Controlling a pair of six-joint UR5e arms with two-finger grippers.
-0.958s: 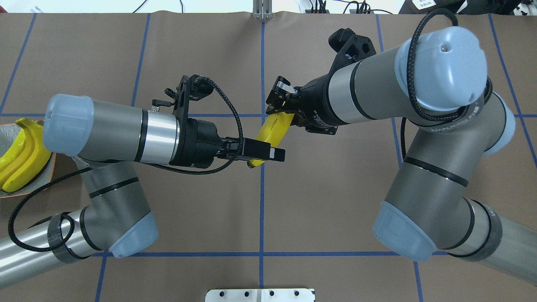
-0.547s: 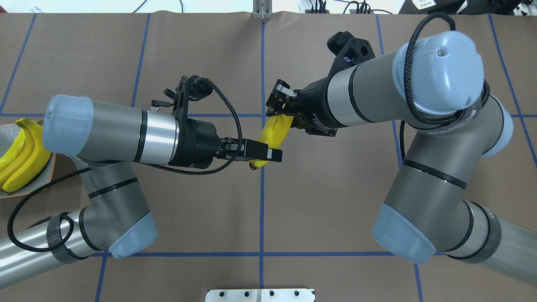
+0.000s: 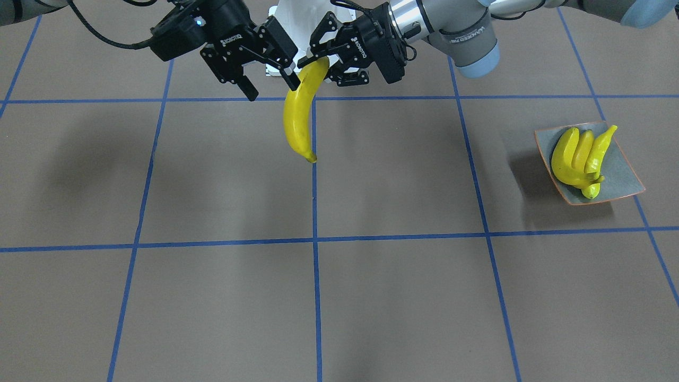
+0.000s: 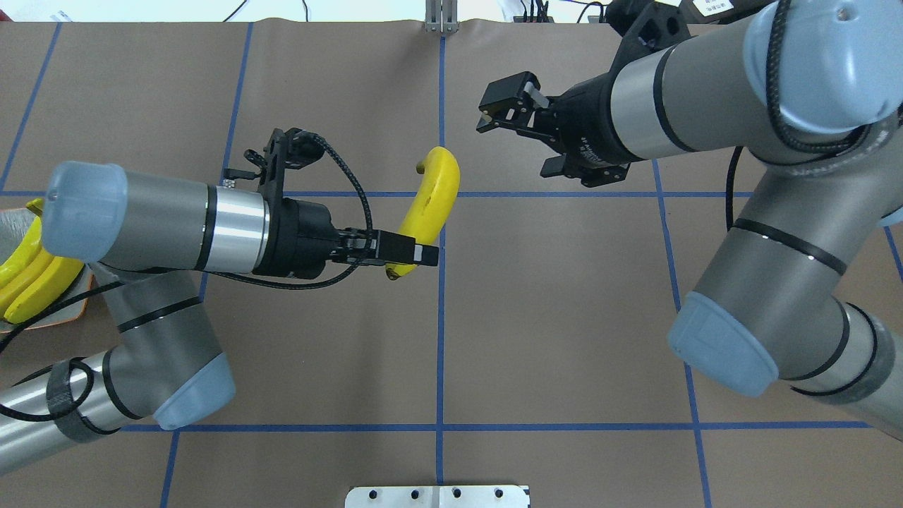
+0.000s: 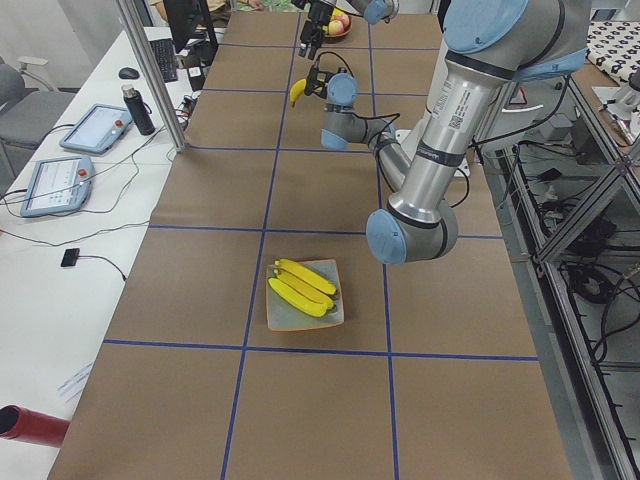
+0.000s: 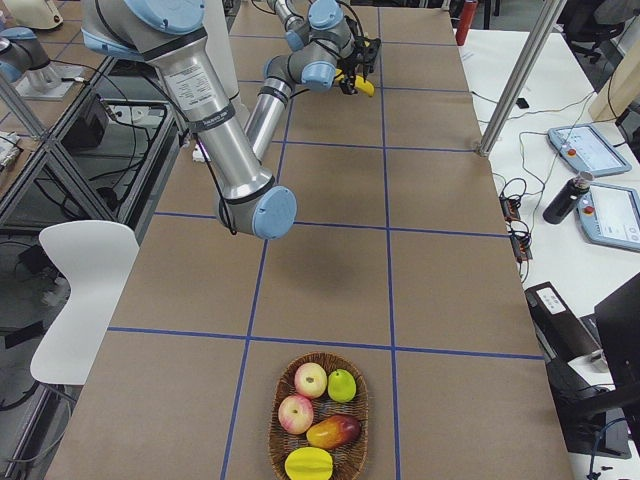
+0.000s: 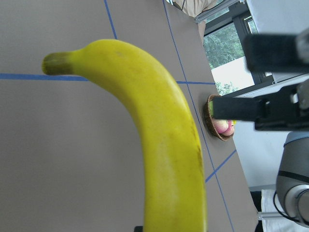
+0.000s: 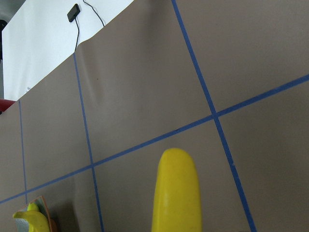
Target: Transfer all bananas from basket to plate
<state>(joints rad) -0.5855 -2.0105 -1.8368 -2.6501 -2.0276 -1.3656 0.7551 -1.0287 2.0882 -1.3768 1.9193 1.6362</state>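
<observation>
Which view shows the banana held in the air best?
The exterior front-facing view: nearly the whole held banana hangs in sight. Overhead, the left hand covers part; wrist views crop it; side views show it tiny.

Brightly, evenly lit from overhead. Soft, diffuse shadows across the table, darkest beside the plate. Mild glare on the arm shells. Near banana slightly soft in the right wrist view.

Four bananas in all: three on the one plate at the bench's left end, one banana aloft mid-bench. One basket, far right, holds five other fruits. Two arms: left end effector, right end effector.
</observation>
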